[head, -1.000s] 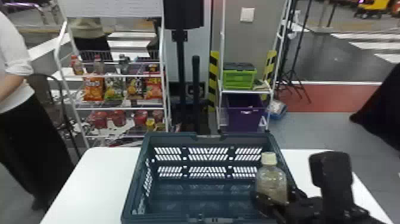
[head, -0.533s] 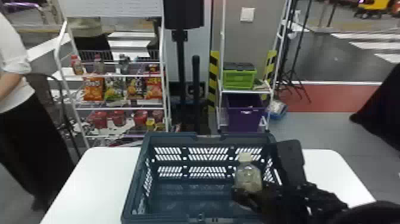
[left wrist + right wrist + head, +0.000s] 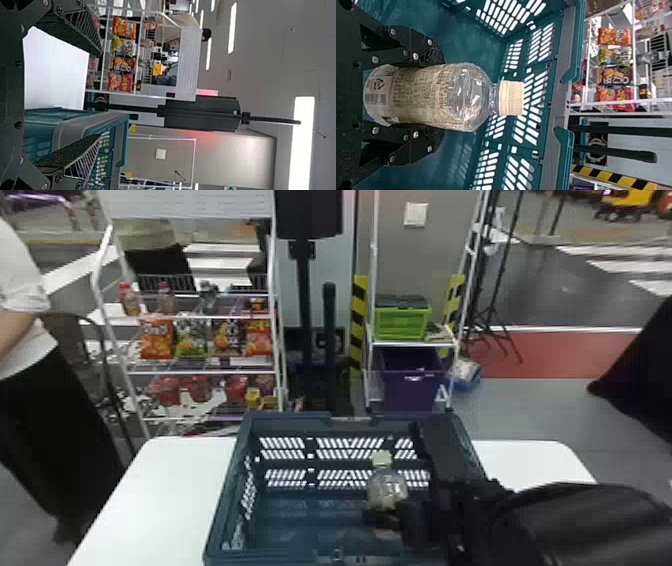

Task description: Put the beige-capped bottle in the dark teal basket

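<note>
Right arm: your right arm [image 3: 590, 525] comes in at the head view's lower right corner, extending toward its middle.
Right tool: your right tool [image 3: 391, 515] is closed in a grip, its two fingers [image 3: 433, 51] facing each other.
Left tool: your left tool [image 3: 98, 95] stands wide open, empty.

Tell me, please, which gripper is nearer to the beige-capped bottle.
Right. The right gripper has the bottle between its fingers, over the basket; the left gripper is open, apart from the bottle and off to its left.
</note>
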{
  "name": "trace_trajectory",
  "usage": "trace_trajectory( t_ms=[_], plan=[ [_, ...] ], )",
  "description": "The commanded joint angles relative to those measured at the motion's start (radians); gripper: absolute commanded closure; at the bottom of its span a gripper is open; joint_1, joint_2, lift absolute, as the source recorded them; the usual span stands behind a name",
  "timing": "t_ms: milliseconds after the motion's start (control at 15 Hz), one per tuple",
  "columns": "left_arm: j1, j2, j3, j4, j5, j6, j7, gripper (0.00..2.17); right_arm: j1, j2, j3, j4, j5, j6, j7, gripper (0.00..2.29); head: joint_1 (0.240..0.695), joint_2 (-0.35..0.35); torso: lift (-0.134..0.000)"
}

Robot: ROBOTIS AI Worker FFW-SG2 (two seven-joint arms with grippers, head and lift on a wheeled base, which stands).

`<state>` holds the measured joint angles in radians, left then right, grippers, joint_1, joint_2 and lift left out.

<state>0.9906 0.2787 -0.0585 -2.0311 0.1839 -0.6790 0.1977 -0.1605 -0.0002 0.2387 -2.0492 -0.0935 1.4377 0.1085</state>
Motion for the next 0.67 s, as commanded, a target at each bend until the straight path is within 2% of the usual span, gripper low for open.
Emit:
trace_trajectory(
  t_ms=[0, 200, 600],
  plan=[
    [-0.006, 0.002, 0.002, -0.004, 0.002, 0.006, 0.0, 0.16, -0.054, 0.001, -0.001, 0.072, -0.022, 0.034, -0.01, 2.28, 0.499, 0.0, 0.0],
    [-0.01, 0.004, 0.008, -0.008, 0.006, 0.025, 0.0, 0.16, -0.117, 0.001, 0.001, 0.184, -0.074, 0.056, -0.033, 2.28, 0.499, 0.0, 0.0],
    [-0.021, 0.005, 0.02, -0.006, 0.022, 0.034, -0.001, 0.16, -0.191, 0.001, 0.014, 0.371, -0.095, 0.01, -0.052, 2.28, 0.499, 0.0, 0.0]
  ],
)
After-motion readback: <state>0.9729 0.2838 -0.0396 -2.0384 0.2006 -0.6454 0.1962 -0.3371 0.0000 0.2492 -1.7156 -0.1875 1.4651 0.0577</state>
